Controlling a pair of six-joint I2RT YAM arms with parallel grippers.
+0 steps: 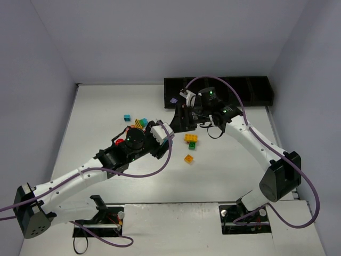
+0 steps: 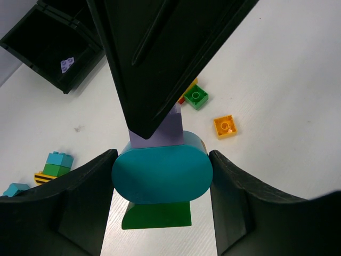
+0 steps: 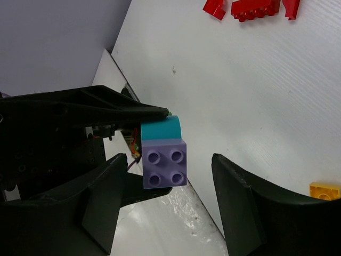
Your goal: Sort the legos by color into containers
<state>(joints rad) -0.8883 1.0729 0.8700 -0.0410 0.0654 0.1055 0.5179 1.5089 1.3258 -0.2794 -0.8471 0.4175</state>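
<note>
**Left gripper** (image 2: 162, 156): closed on a teal rounded brick (image 2: 162, 173), with one finger (image 2: 80, 202) pressed against each end. A lilac studded brick (image 3: 164, 162) is joined to the teal one, and a green piece (image 2: 157, 214) shows on the opposite side. The assembly is held above the white table (image 1: 106, 106), near its middle.

**Right gripper** (image 3: 169, 160): jaws apart, straddling the lilac studded brick with a gap on either side. No contact is visible. In the left wrist view its black finger (image 2: 160, 53) crosses in front of that brick and hides most of it.

**Surroundings:**
- Right of the meeting grippers, a yellow-and-green stack (image 1: 191, 140) and an orange brick (image 1: 188, 158) lie loose, slightly apart.
- To the left lie a small teal brick (image 1: 127, 117) and a yellow, green and teal cluster (image 1: 139, 124), the cluster partly hidden by the left arm.
- Red pieces (image 3: 256, 8) show at the top edge of the right wrist view.

**Black tray** (image 1: 256, 90): stands along the far edge of the table. One lilac piece (image 2: 66, 64) lies in its left end bin. The right arm overlaps the middle bins, so their contents cannot be determined.
</note>
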